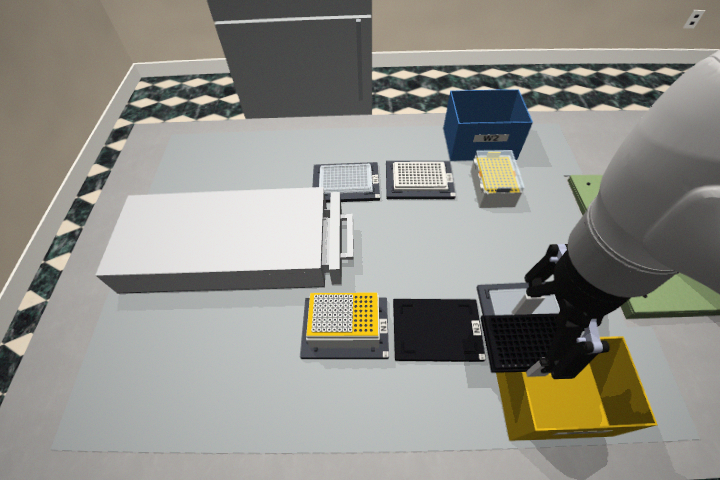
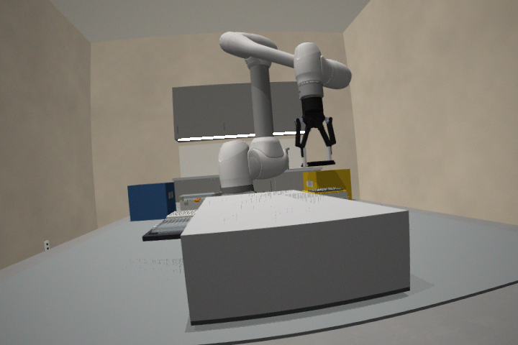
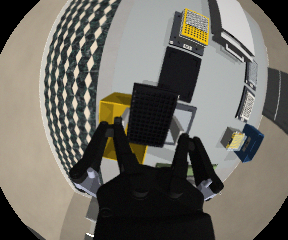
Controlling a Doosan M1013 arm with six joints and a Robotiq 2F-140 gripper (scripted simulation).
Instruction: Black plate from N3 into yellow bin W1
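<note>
My gripper is shut on the black plate, a flat black well plate, and holds it level in the air. In the top view the plate hangs between the empty black nest N3 and the yellow bin W1, overlapping the bin's far-left rim. In the exterior view the gripper carries the plate just above the top of the yellow bin. In the wrist view the plate sits between the fingers, with the yellow bin below and to the left. The bin stands upright.
A grey frame nest lies behind the plate. A yellow tip rack sits left of N3. A large white box, two plates on nests, a clear tip box, the blue bin W2 and a green pad stand around.
</note>
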